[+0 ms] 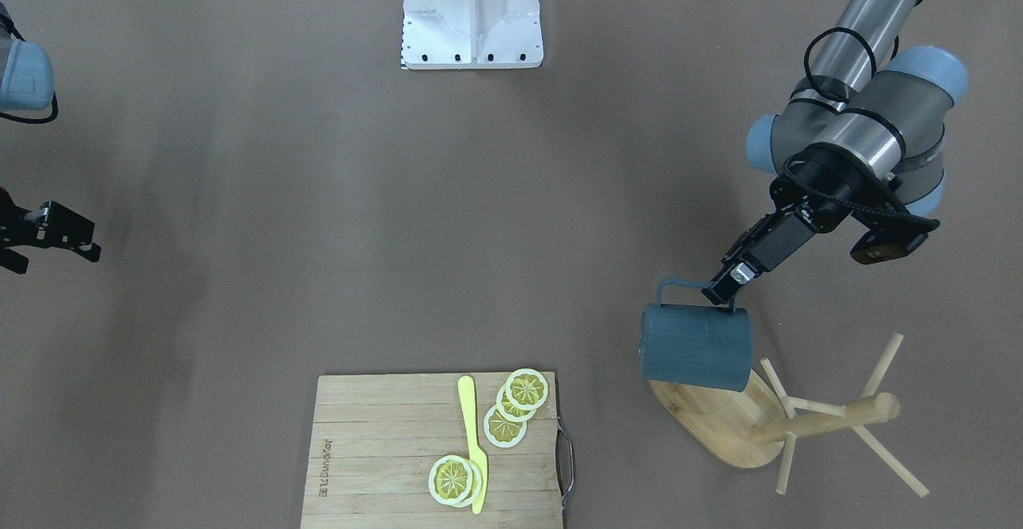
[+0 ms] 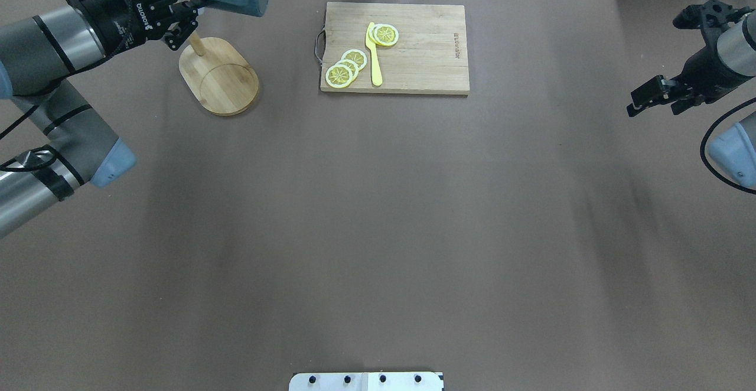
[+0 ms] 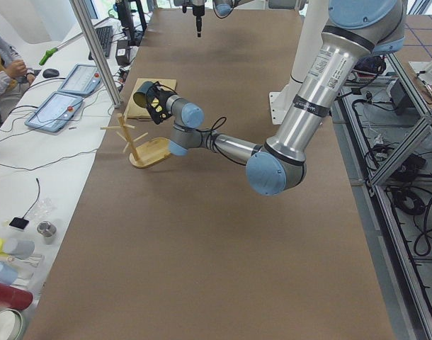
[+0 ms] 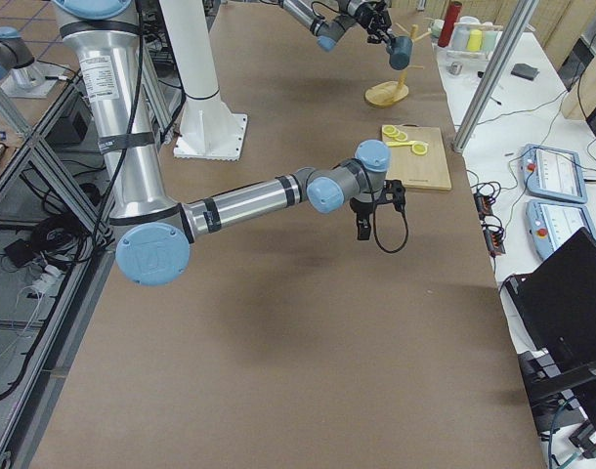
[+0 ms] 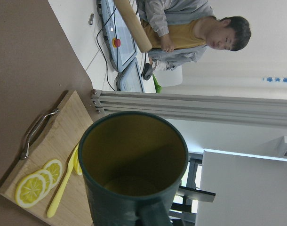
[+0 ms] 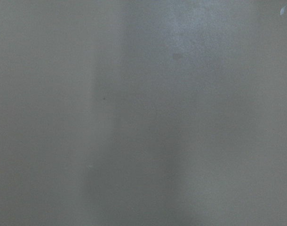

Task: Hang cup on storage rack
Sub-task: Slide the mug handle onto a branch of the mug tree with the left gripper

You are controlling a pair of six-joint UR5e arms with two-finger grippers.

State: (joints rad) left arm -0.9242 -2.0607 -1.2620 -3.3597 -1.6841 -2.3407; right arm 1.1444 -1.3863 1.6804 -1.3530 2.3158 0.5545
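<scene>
**Left gripper (image 1: pixel 723 293).** The jaws are closed on the cup (image 1: pixel 695 347), taking it on the handle side close to the rim. The exact line of contact cannot be made out.

**Cup.** It is carried clear of the surface (image 1: pixel 320 233), lying on its side. It sits over the end of the storage rack (image 1: pixel 831 421) base, short of the post. The handle loop (image 1: pixel 679 282) stands out free of the body, and no peg (image 1: pixel 883 365) passes through it. I judge the sideways carry is meant to present that loop to a peg tip. The left wrist view looks into an empty olive interior.

**Right gripper (image 2: pixel 655 103).** It is well apart from the rack, at the opposite edge of the surface. The jaws appear parted and hold nothing. I judge it is parked there to keep the approach clear.

**Other items.** A cutting board (image 1: pixel 376 433) lies beside the rack on the right arm's side. It carries lemon slices (image 1: pixel 527 389) and a yellow knife (image 1: pixel 473 441) and looks uninvolved.

**Risk.** The rack looks light, so a bump on a peg could shift it.
</scene>
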